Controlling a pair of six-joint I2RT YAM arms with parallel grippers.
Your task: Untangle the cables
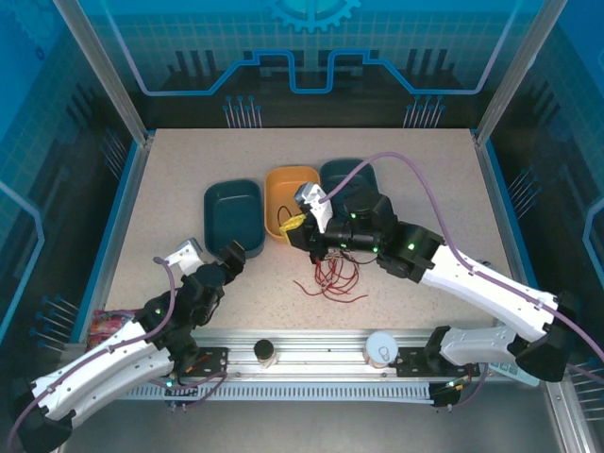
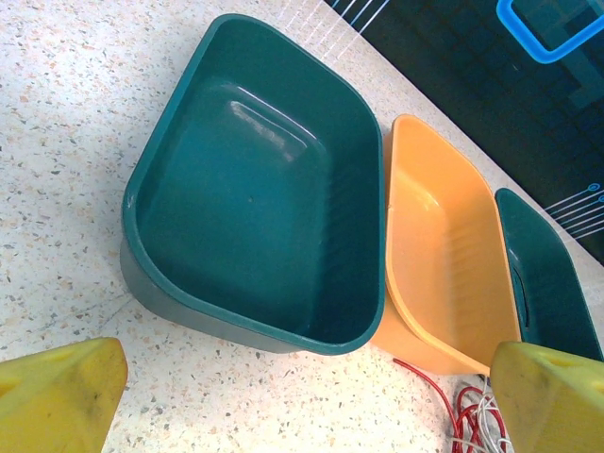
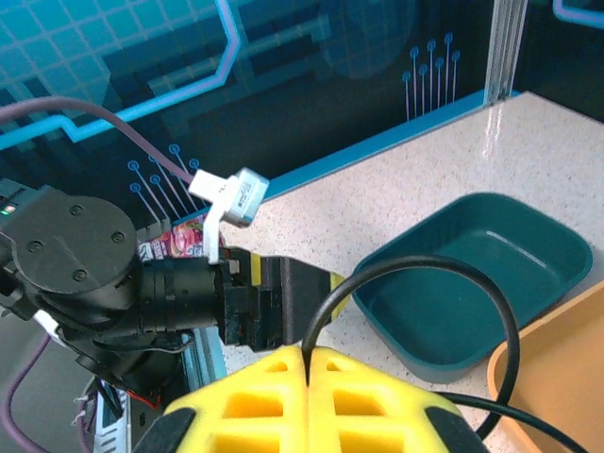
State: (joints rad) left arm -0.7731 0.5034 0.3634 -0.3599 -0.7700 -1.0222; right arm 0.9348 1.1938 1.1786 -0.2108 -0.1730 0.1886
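A tangle of red cables (image 1: 330, 278) lies on the table in front of the trays; in the left wrist view red and whitish strands (image 2: 472, 415) show by the orange tray's near corner. My right gripper (image 1: 295, 226) hovers at the orange tray's front edge. Its yellow fingers (image 3: 377, 396) are shut (image 3: 307, 354) on a black cable (image 3: 425, 269), which arcs up and over to the right. My left gripper (image 1: 233, 255) stands open (image 2: 307, 377) just before the left teal tray, with nothing between its fingers (image 2: 57, 392).
Three trays sit side by side mid-table: a teal one (image 1: 233, 215), an orange one (image 1: 283, 184) and another teal one (image 1: 344, 175). A colourful packet (image 1: 109, 326) lies at the near left edge. Bare table stretches behind and to the left.
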